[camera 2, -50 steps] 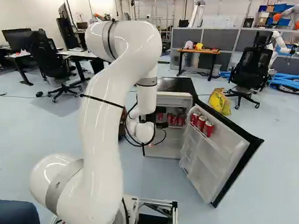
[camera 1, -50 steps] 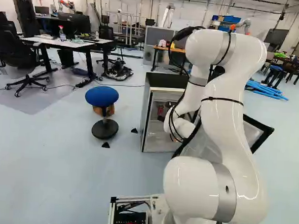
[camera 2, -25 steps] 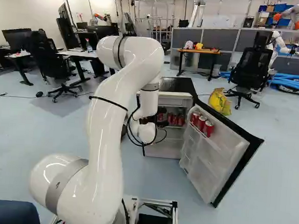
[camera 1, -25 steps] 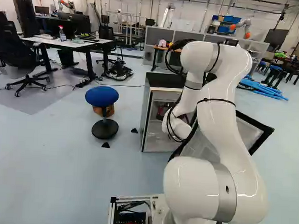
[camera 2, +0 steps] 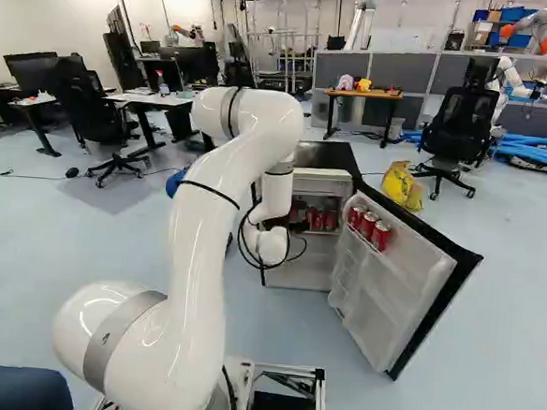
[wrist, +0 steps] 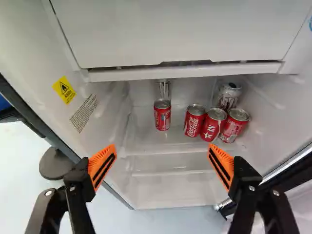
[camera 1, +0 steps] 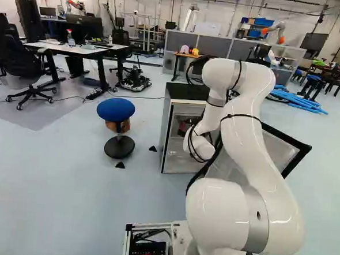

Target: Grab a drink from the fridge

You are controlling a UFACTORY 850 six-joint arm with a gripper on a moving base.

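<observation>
Fingers (wrist: 102,168) spread wide open, nothing gripped, with the drinks ahead of them in the open fridge (camera 2: 322,156).
One red can (wrist: 162,117) stands by itself on the shelf (wrist: 165,147), something shiny right behind it, can't tell what. Just beside that there's a bunch of three red cans (wrist: 212,126), with a silver can (wrist: 228,95) tucked in behind. Three more reds (camera 2: 368,223) sit in the door (camera 2: 410,271).

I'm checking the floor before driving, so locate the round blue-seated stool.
In the left base view, the stool stands left of the open black-topped fridge.
</observation>
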